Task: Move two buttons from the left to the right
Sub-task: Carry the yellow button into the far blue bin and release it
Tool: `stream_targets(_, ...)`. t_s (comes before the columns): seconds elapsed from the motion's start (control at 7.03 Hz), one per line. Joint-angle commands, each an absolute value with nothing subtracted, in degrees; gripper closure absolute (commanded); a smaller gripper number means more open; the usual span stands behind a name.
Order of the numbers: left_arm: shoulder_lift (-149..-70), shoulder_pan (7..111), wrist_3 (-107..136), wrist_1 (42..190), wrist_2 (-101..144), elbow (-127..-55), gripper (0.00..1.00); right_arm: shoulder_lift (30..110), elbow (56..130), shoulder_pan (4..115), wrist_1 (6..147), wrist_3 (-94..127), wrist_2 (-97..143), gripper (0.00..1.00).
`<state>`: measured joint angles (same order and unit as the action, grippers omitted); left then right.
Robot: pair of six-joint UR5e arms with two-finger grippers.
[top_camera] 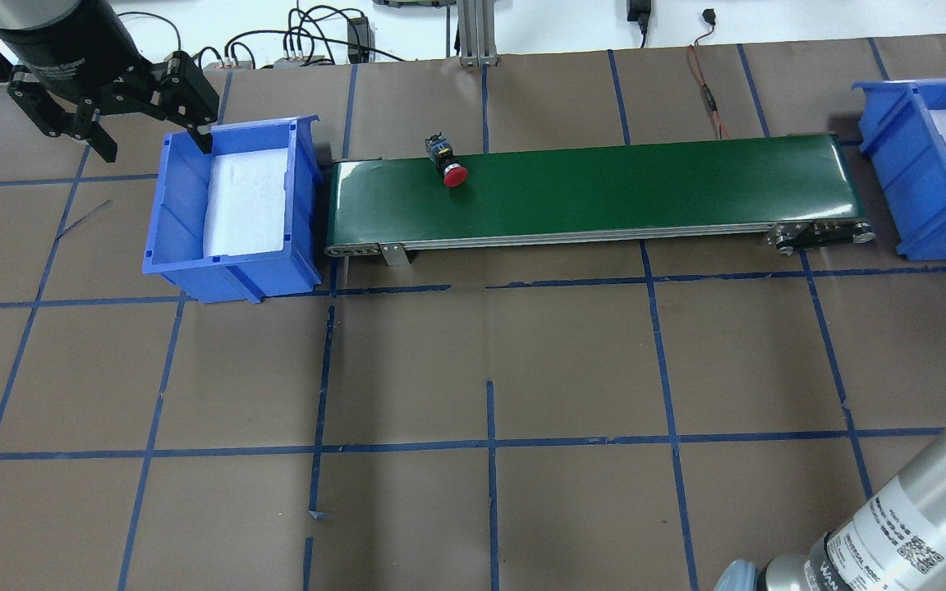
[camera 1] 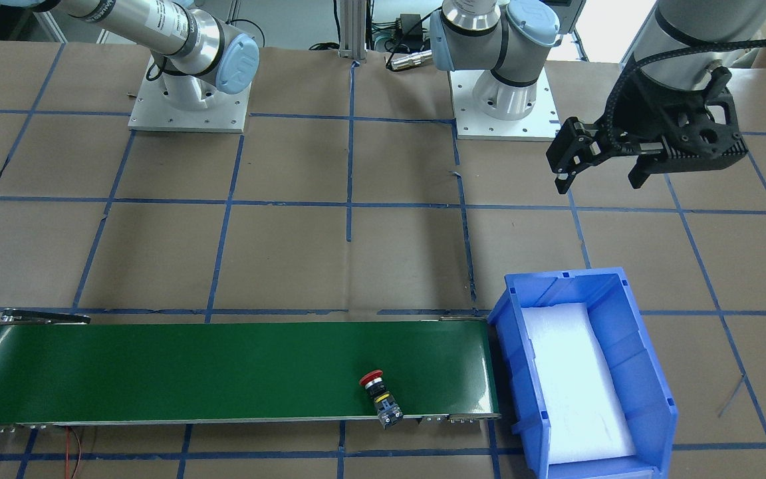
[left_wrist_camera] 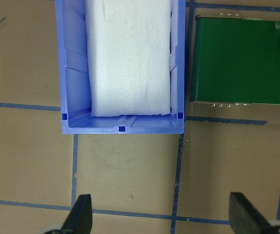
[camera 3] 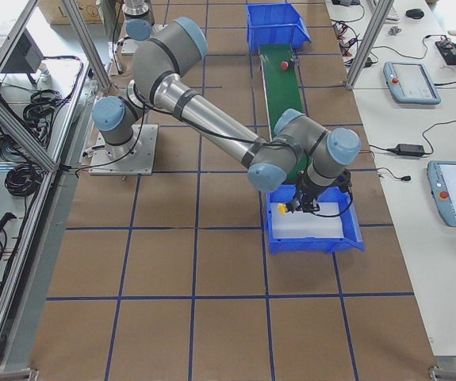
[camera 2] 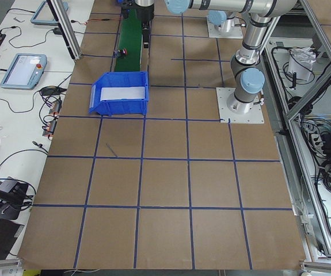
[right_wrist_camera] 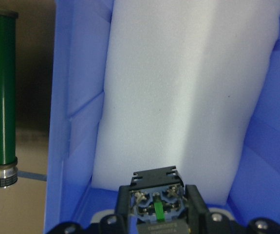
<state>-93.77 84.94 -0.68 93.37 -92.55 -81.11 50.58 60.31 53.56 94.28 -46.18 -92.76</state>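
Note:
A red-capped button (camera 1: pixel 379 392) lies on its side on the green conveyor belt (camera 1: pixel 190 372), near the belt's left-bin end (top_camera: pixel 450 164). My left gripper (camera 1: pixel 601 181) hangs open and empty, just behind the left blue bin (top_camera: pixel 177 205); its wrist view shows both fingertips (left_wrist_camera: pixel 82 214) wide apart over bare table. My right gripper (right_wrist_camera: pixel 157 207) is shut on the grey-black contact block of the yellow-capped button (camera 3: pixel 280 210), low over the white foam inside the right blue bin (camera 3: pixel 315 242).
The left bin (left_wrist_camera: pixel 71 73) holds only a white foam pad. The right bin (top_camera: pixel 900 139) stands past the belt's other end. Blue tape lines grid the brown table. Cables and a red wire (top_camera: pixel 707 90) lie at the far edge.

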Motion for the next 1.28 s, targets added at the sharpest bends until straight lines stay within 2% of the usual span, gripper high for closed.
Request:
stream_targets(0.0, -93.78, 84.99, -0.62, 93.34, -92.64, -81.12, 0.0, 48.17, 60.47, 53.53, 96.76, -46.23, -92.38, 0.91)
stream_targets(1.14, -93.78, 85.08, -0.62, 93.34, -92.64, -81.12, 0.0, 45.62, 60.56, 53.53, 98.96, -46.14, -92.2, 0.91)
